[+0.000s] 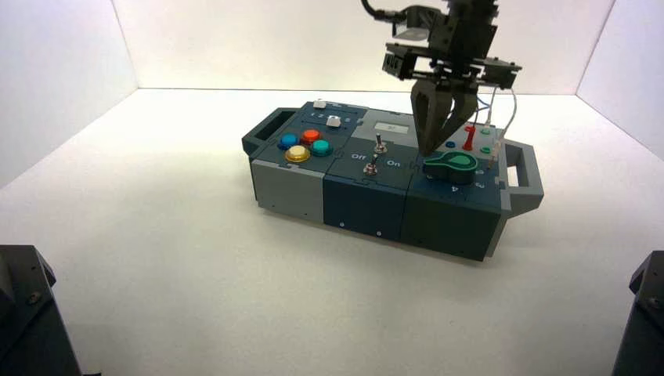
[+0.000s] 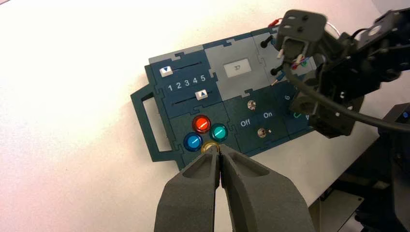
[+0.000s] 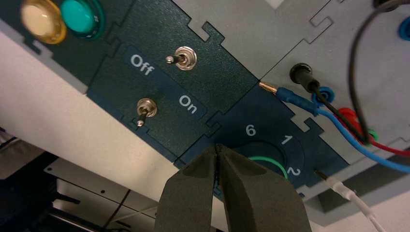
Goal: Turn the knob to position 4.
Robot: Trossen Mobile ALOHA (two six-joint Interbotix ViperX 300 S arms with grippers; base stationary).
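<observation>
The green teardrop knob (image 1: 452, 164) sits on the right section of the box (image 1: 368, 200), its narrow end pointing to the box's left. My right gripper (image 1: 429, 149) hangs straight down with its fingers shut and empty, tips right by the knob's narrow end; I cannot tell if they touch. In the right wrist view the shut gripper (image 3: 217, 147) covers most of the knob's green rim (image 3: 270, 162). The numerals 6 (image 3: 250, 129), 1 and 2 show around it, but the 4 is hidden. My left gripper (image 2: 219, 151) is shut and empty, held high over the coloured buttons.
Two toggle switches (image 3: 185, 58) with Off and On labels stand in the middle section. Red, blue, teal and yellow buttons (image 1: 304, 145) and two sliders lie on the left section. Wires and plugs (image 1: 478, 133) rise just behind the knob. Handles stick out at both ends.
</observation>
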